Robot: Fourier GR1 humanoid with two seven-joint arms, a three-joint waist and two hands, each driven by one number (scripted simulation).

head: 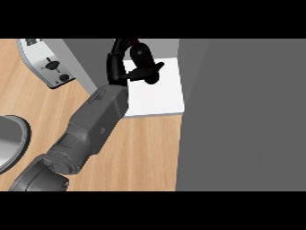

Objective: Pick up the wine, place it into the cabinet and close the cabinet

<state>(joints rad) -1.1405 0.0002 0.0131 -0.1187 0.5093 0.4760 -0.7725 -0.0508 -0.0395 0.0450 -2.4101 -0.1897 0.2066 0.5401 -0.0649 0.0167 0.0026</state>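
Head view: the left hand (120, 72) is at 12 o'clock, at the end of a grey forearm rising from 7 o'clock. Its fingers (147, 74) are curled round the dark wine (142, 55). The wine is held over the back of the cabinet's white shelf (159, 96); whether it touches the shelf cannot be told. A grey cabinet panel (248, 112) fills the 3 o'clock side. On the worktop (148, 148), a toaster (46, 63) stands at 10 o'clock and a grey round dish (3, 143) lies at 8 o'clock.
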